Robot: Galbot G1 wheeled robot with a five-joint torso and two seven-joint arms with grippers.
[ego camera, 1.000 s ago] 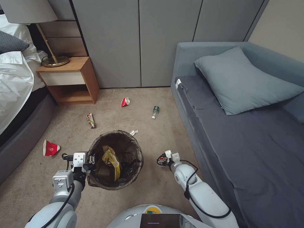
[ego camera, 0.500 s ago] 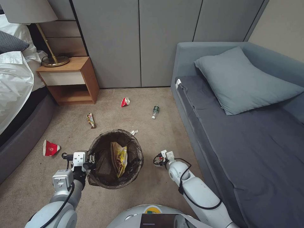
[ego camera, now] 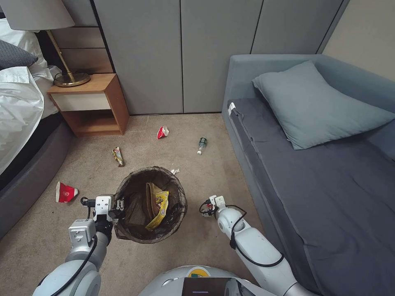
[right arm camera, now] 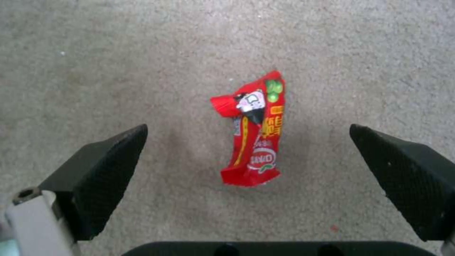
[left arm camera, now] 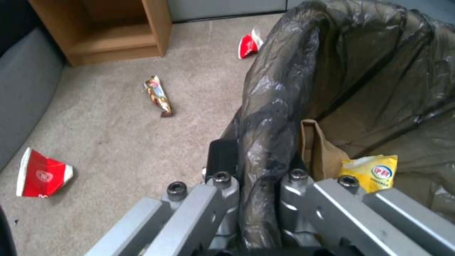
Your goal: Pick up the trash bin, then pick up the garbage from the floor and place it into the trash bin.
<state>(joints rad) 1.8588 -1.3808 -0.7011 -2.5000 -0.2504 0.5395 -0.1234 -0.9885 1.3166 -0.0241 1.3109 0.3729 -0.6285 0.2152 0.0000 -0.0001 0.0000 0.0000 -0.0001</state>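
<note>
My left gripper (ego camera: 117,207) is shut on the near left rim of the trash bin (ego camera: 180,205), a round bin lined with a dark bag. The left wrist view has that gripper (left arm camera: 258,181) pinching the bag-covered rim (left arm camera: 275,92). Inside lie a yellow wrapper (ego camera: 159,204) (left arm camera: 372,172) and a brown paper bag (left arm camera: 320,153). My right gripper (ego camera: 207,207) hangs open, right of the bin, over a red snack wrapper (right arm camera: 253,142) on the floor (ego camera: 135,263). Garbage on the carpet: a red cup (ego camera: 66,192), a gold wrapper (ego camera: 118,156), a red-and-white cup (ego camera: 163,132), a bottle (ego camera: 201,145), a tissue (ego camera: 175,171).
A wooden nightstand (ego camera: 92,105) with a lamp stands at the back left beside a bed (ego camera: 20,119). A grey sofa bed (ego camera: 321,172) with a pillow runs along the right. Grey cabinet doors (ego camera: 181,57) close off the back.
The yellow wrapper has shifted to the right and turned inside the bin. My right arm has lowered a little toward the floor, beside the bin. The left gripper keeps its hold.
</note>
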